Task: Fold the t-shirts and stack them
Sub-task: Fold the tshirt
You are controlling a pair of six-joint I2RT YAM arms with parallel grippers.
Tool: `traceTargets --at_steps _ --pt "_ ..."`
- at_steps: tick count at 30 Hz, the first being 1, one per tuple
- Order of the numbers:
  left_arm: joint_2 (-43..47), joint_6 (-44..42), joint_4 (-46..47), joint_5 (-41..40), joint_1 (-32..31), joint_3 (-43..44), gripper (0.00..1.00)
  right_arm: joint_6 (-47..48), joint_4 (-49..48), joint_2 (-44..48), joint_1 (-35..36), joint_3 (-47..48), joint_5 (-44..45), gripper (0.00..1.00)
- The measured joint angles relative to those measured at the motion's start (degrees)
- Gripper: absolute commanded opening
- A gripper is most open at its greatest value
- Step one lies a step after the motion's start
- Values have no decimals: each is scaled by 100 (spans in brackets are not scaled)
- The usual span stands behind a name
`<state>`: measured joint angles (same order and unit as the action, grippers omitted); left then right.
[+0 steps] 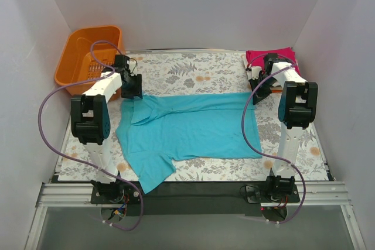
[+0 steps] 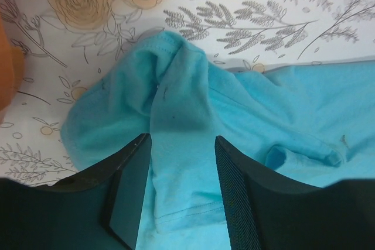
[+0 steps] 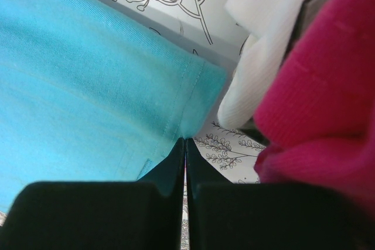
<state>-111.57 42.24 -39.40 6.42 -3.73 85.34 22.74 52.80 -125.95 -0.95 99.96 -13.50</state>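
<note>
The right gripper (image 3: pixel 185 140) is pinching the teal t-shirt (image 1: pixel 193 127) hem beside the pink t-shirt (image 1: pixel 281 55), far-right worktop (image 1: pixel 187 71) corner. The left gripper (image 2: pixel 181 144), unclenched, is straddling a sleeve.

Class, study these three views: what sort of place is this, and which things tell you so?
Probably a robotics test cell, not a home: plain white walls box in a floral-covered table, two robot arms are bolted to its near edge, and a teal t-shirt lies spread between them.
</note>
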Motion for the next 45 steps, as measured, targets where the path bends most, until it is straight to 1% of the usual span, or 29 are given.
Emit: traceTargets --at_steps 5,12,15,21,23,24,26,28,30,31,34,41,45 --pt "-31 0 -4 -2 2 -280 45 0 0 0 0 0 2 1" --pt "-74 24 2 55 42 -280 45 0 2 0 0 0 2 1" --pt "-114 33 17 68 61 -278 48 -2 2 0 0 0 0 1" --pt "-203 70 39 50 98 -278 48 0 2 0 0 0 0 1" --pt "-208 76 44 52 101 -278 45 0 2 0 0 0 -2 1" --pt "-208 87 44 63 103 -278 41 0 2 0 0 0 -4 1" --pt "-208 114 48 122 114 -278 38 -2 2 0 0 0 -9 1" --pt "-210 133 63 216 138 -278 30 -2 2 0 0 0 -9 1" --pt "-210 160 70 341 155 -278 25 0 2 0 0 0 -9 1" --pt "-212 175 72 391 166 -278 17 0 2 0 0 0 -9 1" --pt "-212 236 85 476 203 -278 0 0 2 0 0 0 -9 1" --pt "-175 221 7 431 249 -278 0 0 2 0 0 0 -7 1" --pt "131 195 -129 369 251 -448 0 2 4 0 0 0 -7 1"
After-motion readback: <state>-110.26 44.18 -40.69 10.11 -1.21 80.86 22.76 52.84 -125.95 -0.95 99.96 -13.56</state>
